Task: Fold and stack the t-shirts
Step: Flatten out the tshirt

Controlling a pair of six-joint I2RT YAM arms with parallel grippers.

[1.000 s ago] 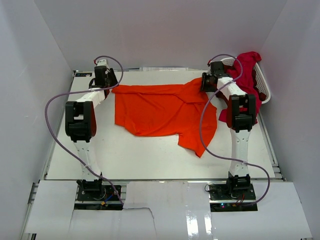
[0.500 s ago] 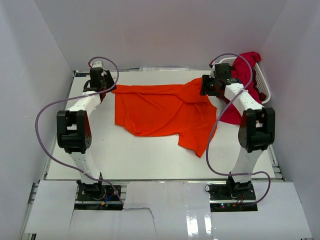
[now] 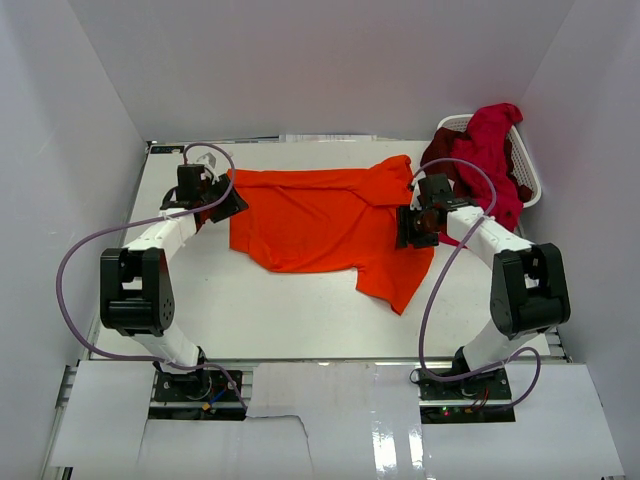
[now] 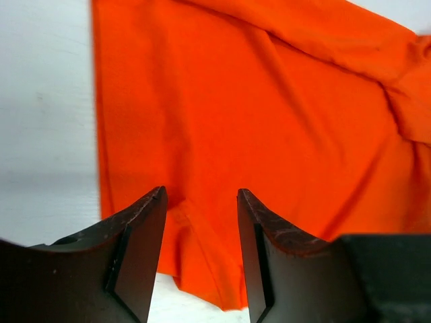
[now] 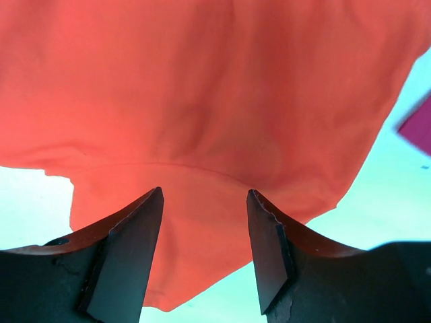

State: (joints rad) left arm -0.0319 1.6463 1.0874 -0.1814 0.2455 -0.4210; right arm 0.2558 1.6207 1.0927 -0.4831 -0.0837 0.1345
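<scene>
The orange t-shirt (image 3: 320, 220) lies spread out across the middle of the table, with a flap hanging toward the near right. My left gripper (image 3: 228, 200) hovers open over its left edge; in the left wrist view the fingers (image 4: 201, 192) straddle the orange t-shirt (image 4: 269, 101) near a hemmed corner without pinching it. Over the shirt's right side my right gripper (image 3: 405, 228) is open too, its fingers (image 5: 205, 191) apart above the orange t-shirt (image 5: 202, 87). Crimson and dark maroon t-shirts (image 3: 488, 160) are heaped in and over the basket.
The white laundry basket (image 3: 530, 185) stands at the back right corner against the wall. A bit of red cloth (image 5: 417, 124) shows at the right edge of the right wrist view. White walls close in the table on three sides.
The right gripper opened, left the shirt's back right corner and moved nearer, over the shirt's right side. The left gripper came nearer and rightward onto the shirt's left edge.
</scene>
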